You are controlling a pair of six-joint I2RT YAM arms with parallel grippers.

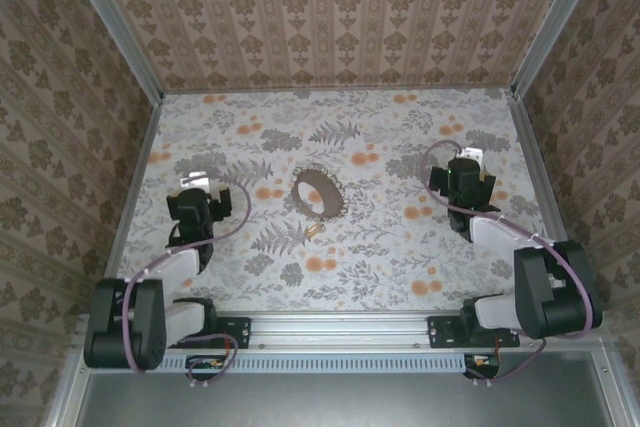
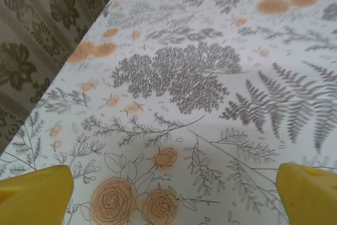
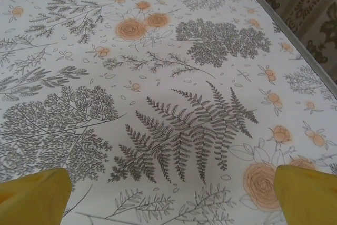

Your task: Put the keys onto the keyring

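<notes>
The keyring [image 1: 317, 193], a broad brown oval loop, lies flat on the flowered table mid-way between the arms. Just below it lies the key [image 1: 315, 231], a tiny tan speck. My left gripper [image 1: 196, 185] hovers over the table's left side, well left of the loop. The right gripper [image 1: 468, 159] stands at the right side, well right of it. Both are open with nothing between them. In the left wrist view, the left gripper [image 2: 172, 196] shows yellow fingertips [image 2: 37, 193] at the bottom corners, far apart over bare cloth. The right gripper [image 3: 169, 196] looks the same, fingertips [image 3: 308, 191] wide apart.
Patterned walls close in the table at the left [image 1: 90, 147], back and right. A metal rail [image 1: 340, 325] runs along the near edge, between the arm bases. Purple cables [image 1: 235, 209] loop off both wrists.
</notes>
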